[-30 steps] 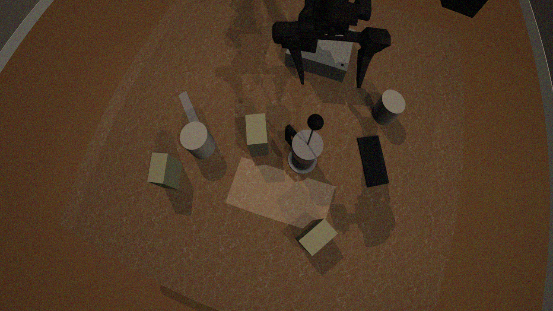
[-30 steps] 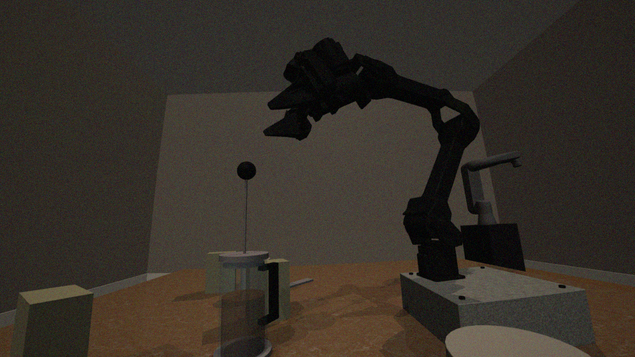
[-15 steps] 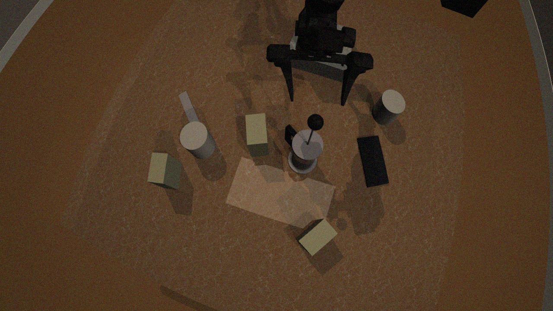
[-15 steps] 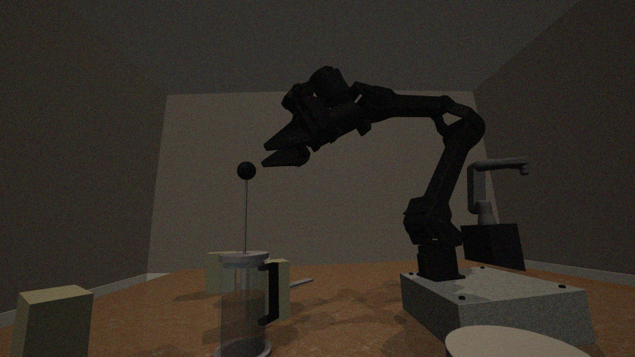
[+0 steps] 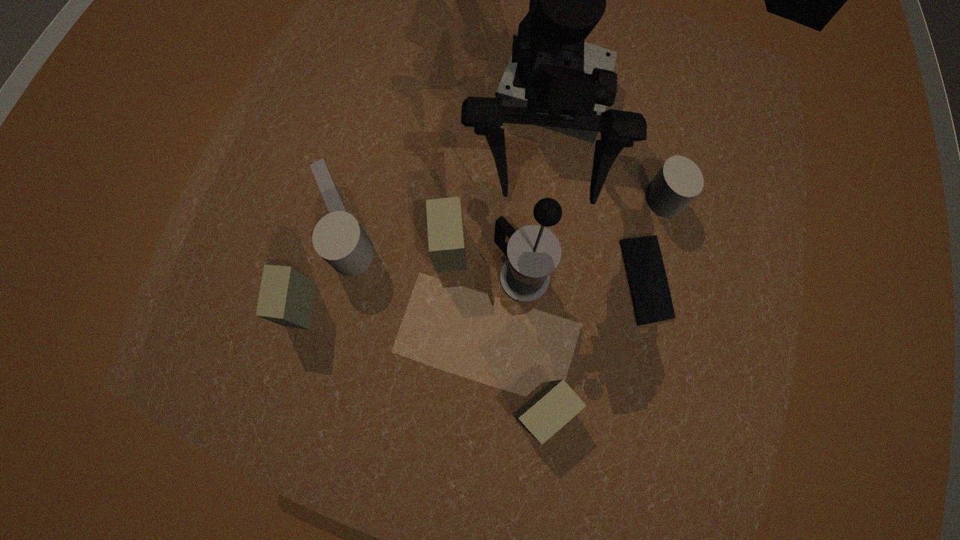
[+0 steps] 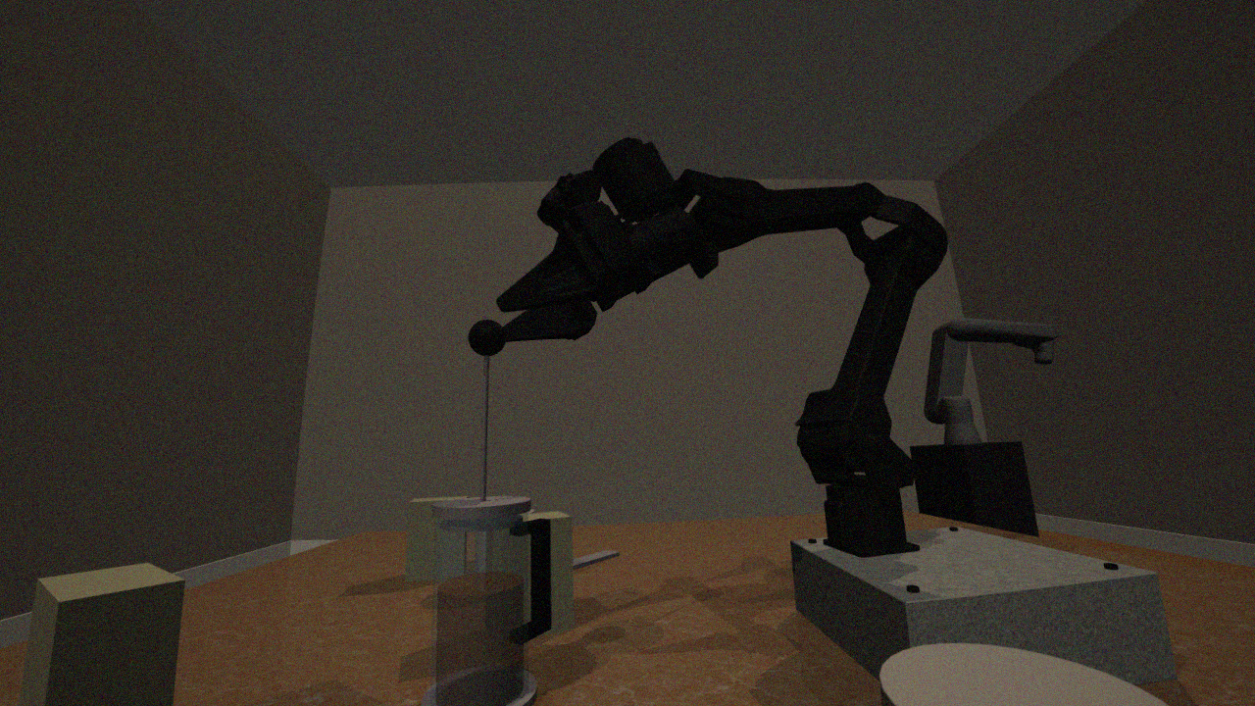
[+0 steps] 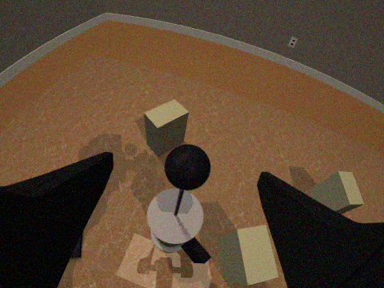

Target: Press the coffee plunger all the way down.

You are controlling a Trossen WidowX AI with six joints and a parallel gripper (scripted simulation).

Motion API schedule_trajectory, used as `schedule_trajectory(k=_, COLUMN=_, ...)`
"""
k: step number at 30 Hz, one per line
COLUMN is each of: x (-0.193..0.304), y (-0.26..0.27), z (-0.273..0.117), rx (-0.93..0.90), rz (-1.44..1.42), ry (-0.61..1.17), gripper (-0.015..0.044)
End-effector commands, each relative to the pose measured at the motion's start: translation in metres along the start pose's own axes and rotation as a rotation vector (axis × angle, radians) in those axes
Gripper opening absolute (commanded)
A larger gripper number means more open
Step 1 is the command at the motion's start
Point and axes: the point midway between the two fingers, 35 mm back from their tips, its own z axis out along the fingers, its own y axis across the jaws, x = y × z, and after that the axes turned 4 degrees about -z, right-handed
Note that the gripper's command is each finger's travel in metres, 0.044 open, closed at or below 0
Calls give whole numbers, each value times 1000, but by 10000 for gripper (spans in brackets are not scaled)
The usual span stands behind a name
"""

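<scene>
The coffee press [image 5: 544, 244] [image 6: 478, 614] [image 7: 162, 228] stands upright, with a clear body, brown contents, a light lid and a black side handle [image 5: 502, 231] [image 6: 540, 575] [image 7: 196, 250]. Its plunger is up: the thin rod [image 6: 485, 421] rises far above the lid to a black ball knob [image 5: 547, 213] [image 6: 485, 336] [image 7: 187, 170]. My gripper [image 5: 549, 198] [image 6: 503, 318] [image 7: 188, 170] is open and empty. Its tips are close to the knob, on the arm's side of it and at about its height or slightly above. In the wrist view the knob appears midway between the wide-set fingers. Exact contact cannot be told.
Pale yellow-green blocks [image 5: 445, 225] [image 5: 274, 290] [image 5: 552, 411] stand around the press, one close to its handle side. White cylinders [image 5: 337, 235] [image 5: 679, 175] stand on both sides. A black slab [image 5: 647, 280], a grey bar [image 5: 326, 181] and a flat light sheet [image 5: 442, 335] lie nearby.
</scene>
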Motion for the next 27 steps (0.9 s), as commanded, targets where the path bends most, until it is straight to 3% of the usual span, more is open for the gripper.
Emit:
schedule_trajectory(k=1, x=1, y=0, z=7, rx=3, rz=-7, ry=2, gripper=440)
schedule_trajectory(k=10, x=2, y=0, z=19, rx=3, rz=-7, ry=1, gripper=440)
schedule_trajectory(k=22, x=2, y=0, z=19, rx=3, rz=-7, ry=1, gripper=125)
schedule_trajectory(k=27, x=2, y=0, z=19, rx=3, rz=-7, ry=1, gripper=122)
